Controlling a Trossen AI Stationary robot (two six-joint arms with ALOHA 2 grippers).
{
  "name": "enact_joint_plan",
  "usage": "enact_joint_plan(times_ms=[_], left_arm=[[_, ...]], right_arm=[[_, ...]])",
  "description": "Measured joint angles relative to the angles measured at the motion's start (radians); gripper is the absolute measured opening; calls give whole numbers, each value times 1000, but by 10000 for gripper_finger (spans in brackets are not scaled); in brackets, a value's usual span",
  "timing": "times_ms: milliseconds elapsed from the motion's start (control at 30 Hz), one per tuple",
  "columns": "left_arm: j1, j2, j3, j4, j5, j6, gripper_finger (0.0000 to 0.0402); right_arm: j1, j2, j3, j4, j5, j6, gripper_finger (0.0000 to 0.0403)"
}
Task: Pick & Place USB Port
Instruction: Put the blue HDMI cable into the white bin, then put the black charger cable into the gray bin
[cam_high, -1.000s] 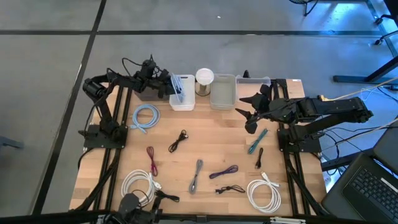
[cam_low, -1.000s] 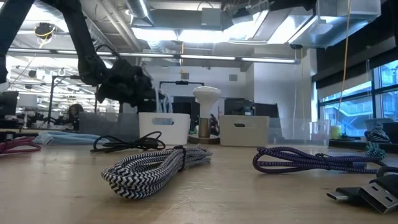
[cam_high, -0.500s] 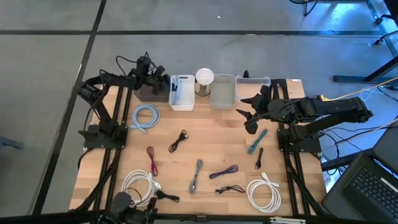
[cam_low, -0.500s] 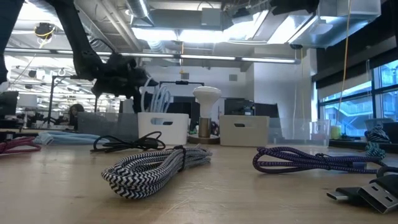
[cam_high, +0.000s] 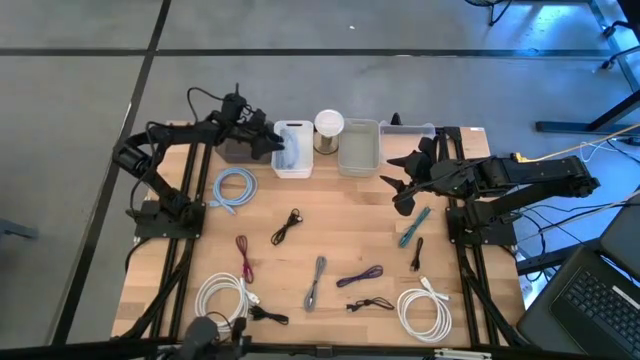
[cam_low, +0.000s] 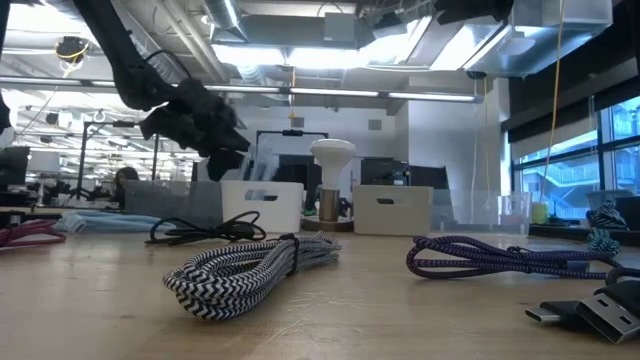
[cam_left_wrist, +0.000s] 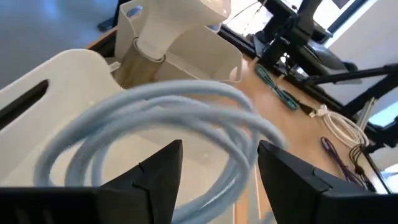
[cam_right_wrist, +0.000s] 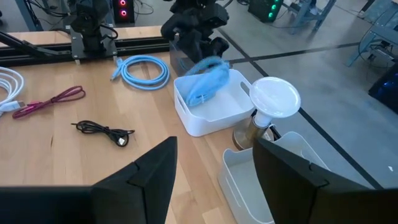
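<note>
A light blue USB cable coil (cam_right_wrist: 205, 82) shows blurred in the mouth of a white bin (cam_high: 292, 150) at the table's far edge. Its loops (cam_left_wrist: 180, 109) fill the left wrist view, just ahead of my left gripper (cam_high: 266, 142). That gripper is open and stands a little left of the bin and above it (cam_low: 215, 135). A second light blue coil (cam_high: 235, 188) lies flat on the table near the left arm. My right gripper (cam_high: 400, 190) waits open above the table's right side, with nothing between its fingers. My left gripper is open, with the coil's upper loops (cam_left_wrist: 205, 93) close in front of its fingers. I cannot tell whether a finger touches the cable. The coil's lower part sits inside the white bin (cam_left_wrist: 56, 81).
Right of the white bin stand a white-capped lamp (cam_high: 329, 125), a second bin (cam_high: 359, 147) and a clear box (cam_high: 405, 130). Loose cables lie across the table: black (cam_high: 287, 226), red (cam_high: 243, 257), striped grey (cam_high: 316, 283), purple (cam_high: 360, 276), teal (cam_high: 413, 226), white coils (cam_high: 424, 310).
My left gripper has barely moved. The light blue coil stood above the bin's rim beside the gripper half a second ago. Its upper part still stands above the rim.
</note>
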Motion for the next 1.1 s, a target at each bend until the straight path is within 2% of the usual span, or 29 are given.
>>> enact_joint_plan(times_ms=[100, 400, 567, 700, 800, 900, 1100], left_arm=[[-18, 0, 0, 1, -47, 19, 200], [-6, -29, 0, -15, -27, 10, 200], [-10, -180, 0, -101, 78, -50, 200], [-64, -365, 1, -320, 89, -25, 200], [-160, -498, -13, -519, -66, 33, 200], [-289, -601, -64, -629, -244, -1, 200], [-563, -700, -190, -554, -492, -270, 200]], right_arm=[[0, 0, 0, 1, 0, 0, 213], [0, 0, 0, 1, 0, 3, 213], [0, 0, 0, -3, -1, 3, 213], [0, 0, 0, -10, -2, 12, 213], [0, 0, 0, -36, -3, 34, 213], [0, 0, 0, -40, -3, 52, 213], [0, 0, -8, -24, -3, 52, 213]])
